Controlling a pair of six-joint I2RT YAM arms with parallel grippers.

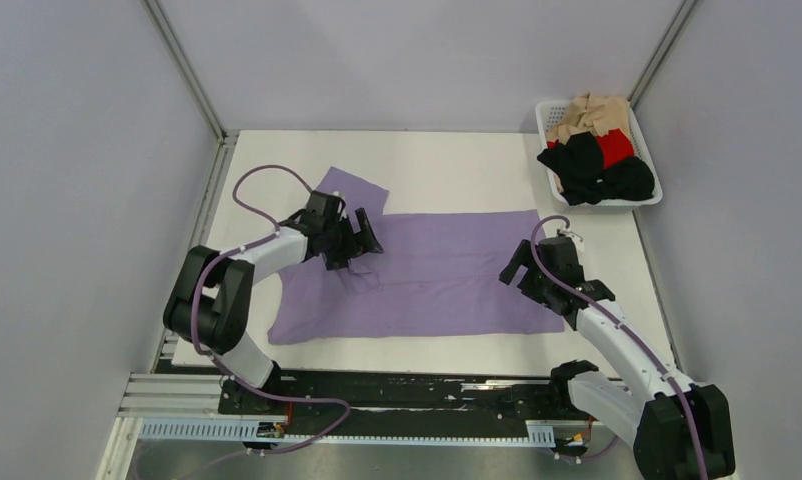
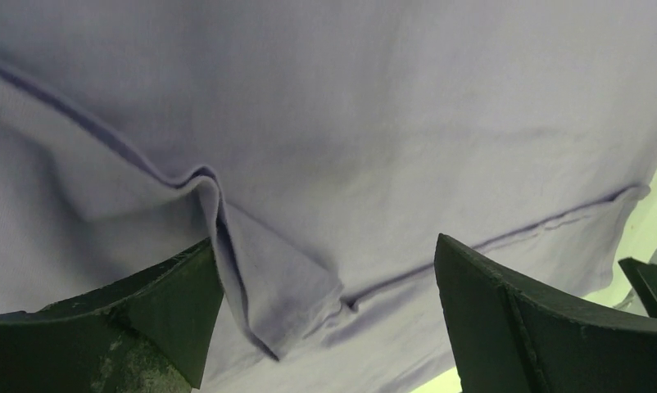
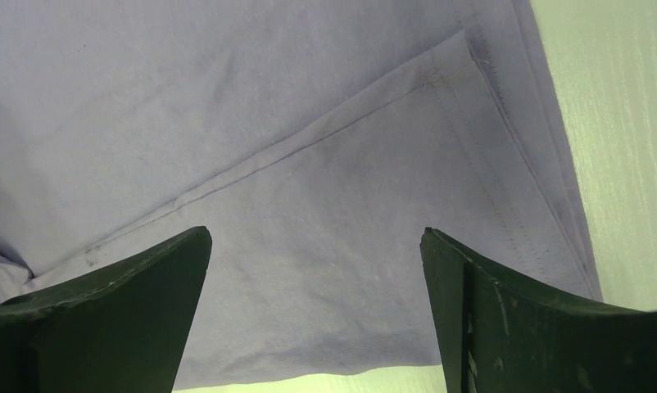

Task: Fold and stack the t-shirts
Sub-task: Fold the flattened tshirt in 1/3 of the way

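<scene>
Purple shirt is lying spread mid-table, partly folded: a hemmed flap is lying over the body at the right end, and one sleeve is sticking out far-left. Other shirts are sitting in the basket, far right.

Left gripper is hovering low over the sleeve end, jaws wide, holding nothing; a cloth ridge is sitting between its fingers. Right gripper is hovering over the hem end, also released and empty.

Judgement: folding is under way, between grasps. The next move is calling for the left gripper alone going to the sleeve sticking out far-left while the right one waits, or the fold will skew.
</scene>
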